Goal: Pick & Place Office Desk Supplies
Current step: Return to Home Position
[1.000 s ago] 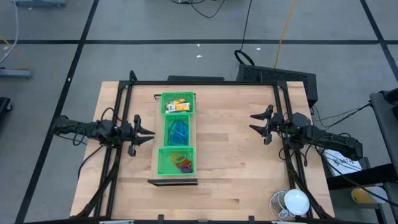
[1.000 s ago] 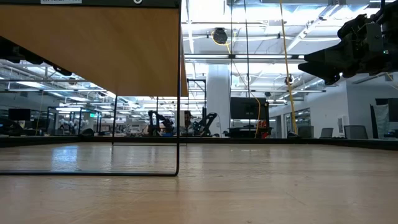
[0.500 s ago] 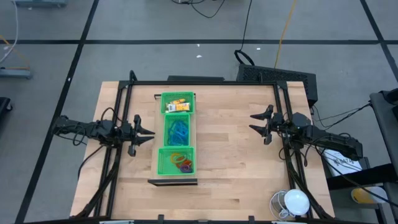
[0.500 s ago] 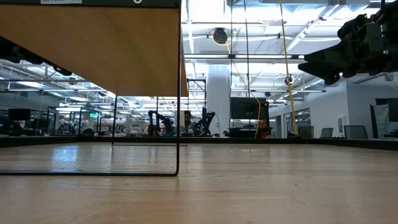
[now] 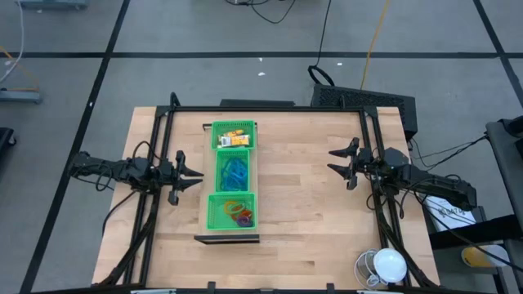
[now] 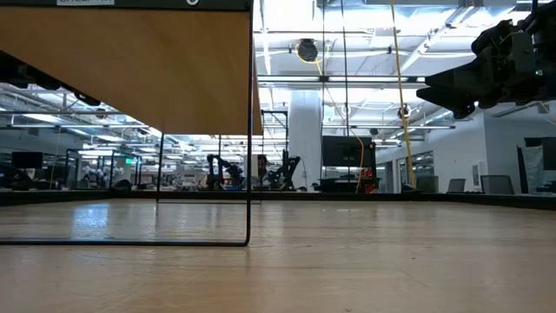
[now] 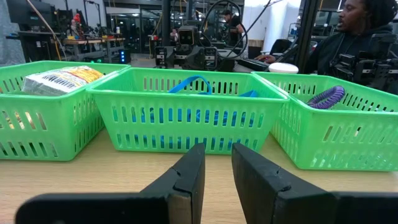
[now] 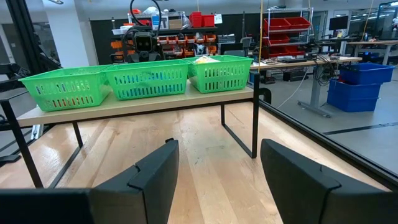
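beside the bins [image 5: 213, 184], both arms [image 5: 122, 170] [image 5: 417, 178] hover, jaws seemingly parted.

Grey floor [image 5: 65, 82] marked with dark lines on all sides of a light wooden bench [image 5: 310, 212]. Black cable [image 5: 324, 33] and one yellow cable [image 5: 373, 37] trailing across this floor. Beyond the bench, a wide open hall with a white column [image 6: 304, 130] and bright ceiling lights [image 6: 287, 17]. Red shelving [image 8: 286, 31] far back, blue bins [image 8: 354, 84] stacked on the floor beside a work table [image 8: 311, 60].
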### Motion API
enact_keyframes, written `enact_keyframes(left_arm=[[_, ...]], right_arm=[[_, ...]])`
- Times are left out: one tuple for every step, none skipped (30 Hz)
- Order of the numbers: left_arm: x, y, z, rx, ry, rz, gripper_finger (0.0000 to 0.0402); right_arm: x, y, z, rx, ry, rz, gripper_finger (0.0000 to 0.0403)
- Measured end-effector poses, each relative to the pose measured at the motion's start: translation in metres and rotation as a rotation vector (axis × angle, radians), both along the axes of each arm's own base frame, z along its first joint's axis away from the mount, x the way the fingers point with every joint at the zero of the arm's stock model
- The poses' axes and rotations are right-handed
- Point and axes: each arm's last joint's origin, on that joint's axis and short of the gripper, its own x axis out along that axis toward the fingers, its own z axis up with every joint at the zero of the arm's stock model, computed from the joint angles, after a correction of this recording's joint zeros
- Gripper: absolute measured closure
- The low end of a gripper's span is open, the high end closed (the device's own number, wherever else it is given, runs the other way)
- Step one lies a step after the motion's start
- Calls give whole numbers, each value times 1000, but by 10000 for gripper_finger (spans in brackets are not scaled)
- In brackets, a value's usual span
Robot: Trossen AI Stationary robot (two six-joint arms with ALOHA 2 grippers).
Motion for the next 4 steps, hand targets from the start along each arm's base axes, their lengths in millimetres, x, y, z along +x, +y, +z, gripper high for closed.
enact_keyframes(left_arm=[[0,0,0,0,0,0,314],[0,0,0,0,0,0,314],[0,0,0,0,0,0,314],[0,0,0,0,0,0,314]], right_arm=[[0,0,0,0,0,0,183],[0,0,0,0,0,0,183],[0,0,0,0,0,0,183],[0,0,0,0,0,0,183]])
